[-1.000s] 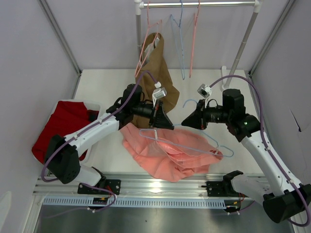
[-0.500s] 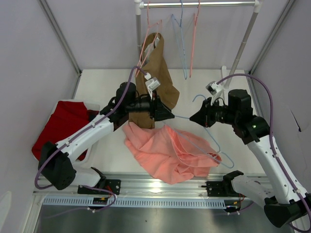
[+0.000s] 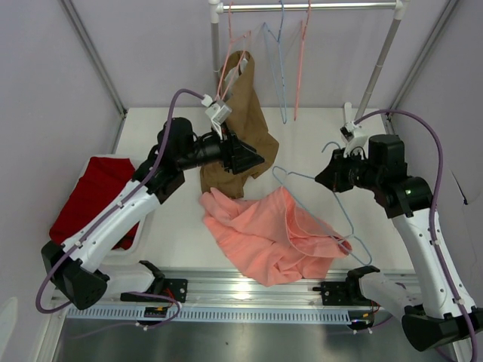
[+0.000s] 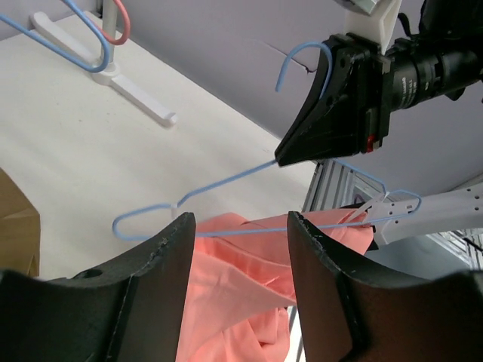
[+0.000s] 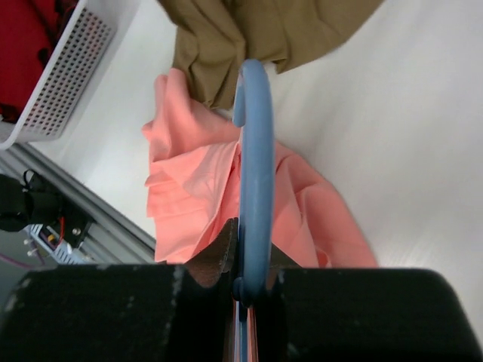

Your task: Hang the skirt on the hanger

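The salmon-pink skirt (image 3: 264, 237) lies crumpled on the table near the front edge. The pale-blue hanger (image 3: 313, 207) slants over it, its far corner by the brown garment and its low corner at the skirt's right end. My right gripper (image 3: 330, 179) is shut on the hanger's hook (image 5: 255, 151), above the skirt (image 5: 192, 204). My left gripper (image 3: 253, 158) is open above the brown garment, with nothing between its fingers (image 4: 162, 264). From the left wrist I see the hanger (image 4: 226, 181), the skirt (image 4: 234, 294) under its lower bar, and the right gripper (image 4: 332, 113).
A brown garment (image 3: 240, 128) hangs from a pink hanger on the back rail (image 3: 309, 7), beside another pink hanger (image 3: 302, 60) and a blue one (image 3: 281, 68). A white basket (image 3: 124, 249) with red cloth (image 3: 94, 192) stands at the left.
My left gripper opened, let go, and drew up and back towards the brown garment. My right gripper carried the hanger's hook to the right, and the skirt shifted slightly with it.
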{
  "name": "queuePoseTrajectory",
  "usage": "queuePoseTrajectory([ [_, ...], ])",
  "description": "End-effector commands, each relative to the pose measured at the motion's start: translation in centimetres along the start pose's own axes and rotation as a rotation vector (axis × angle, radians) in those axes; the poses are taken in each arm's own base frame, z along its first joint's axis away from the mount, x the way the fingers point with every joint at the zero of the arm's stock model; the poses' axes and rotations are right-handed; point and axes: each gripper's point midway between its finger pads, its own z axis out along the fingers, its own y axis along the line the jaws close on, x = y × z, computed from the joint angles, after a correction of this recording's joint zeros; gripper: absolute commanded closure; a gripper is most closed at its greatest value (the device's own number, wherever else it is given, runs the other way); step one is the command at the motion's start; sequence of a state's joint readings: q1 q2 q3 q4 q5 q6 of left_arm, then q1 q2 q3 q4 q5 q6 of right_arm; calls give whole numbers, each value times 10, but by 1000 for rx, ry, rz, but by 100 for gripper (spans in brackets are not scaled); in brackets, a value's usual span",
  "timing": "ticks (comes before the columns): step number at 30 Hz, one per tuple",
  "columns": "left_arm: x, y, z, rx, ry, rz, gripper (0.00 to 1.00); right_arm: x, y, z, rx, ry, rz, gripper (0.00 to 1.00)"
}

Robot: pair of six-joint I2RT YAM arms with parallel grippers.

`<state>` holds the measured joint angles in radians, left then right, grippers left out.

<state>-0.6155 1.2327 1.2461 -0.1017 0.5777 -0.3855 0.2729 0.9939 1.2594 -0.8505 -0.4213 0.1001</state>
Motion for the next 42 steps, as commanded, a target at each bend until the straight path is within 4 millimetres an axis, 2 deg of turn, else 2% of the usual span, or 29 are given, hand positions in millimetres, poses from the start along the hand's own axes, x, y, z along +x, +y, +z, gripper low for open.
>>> queuePoseTrajectory([
  [1, -16, -7, -15, -42, -30, -14, 43, -23, -5, -22, 42, -67, -26, 100],
  [9, -29, -22, -29, -37, -42, -6, 43, -28, -17, -31, 105, -68, -6, 100],
  [15, -35, -21, -33, -82, -34, -19, 43, -32, -22, -33, 136, -58, 3, 100],
  [22, -33, -20, -38, -103, -22, -19, 43, -38, -30, -37, 185, -61, 9, 100],
  [34, -25, -28, -49, -93, -7, -27, 43, -75, -38, -49, 218, -123, 29, 100],
  [36, -25, -27, -51, -106, -4, -20, 43, -80, -45, -44, 230, -116, 40, 100],
  [40, -22, -26, -54, -117, 5, -19, 43, -105, -54, -49, 268, -157, 33, 100],
  [41, -22, -27, -56, -118, 3, -20, 43, -111, -61, -48, 277, -164, 41, 100],
  [42, -22, -27, -56, -118, 3, -23, 43, -118, -59, -49, 260, -179, 33, 100],
])
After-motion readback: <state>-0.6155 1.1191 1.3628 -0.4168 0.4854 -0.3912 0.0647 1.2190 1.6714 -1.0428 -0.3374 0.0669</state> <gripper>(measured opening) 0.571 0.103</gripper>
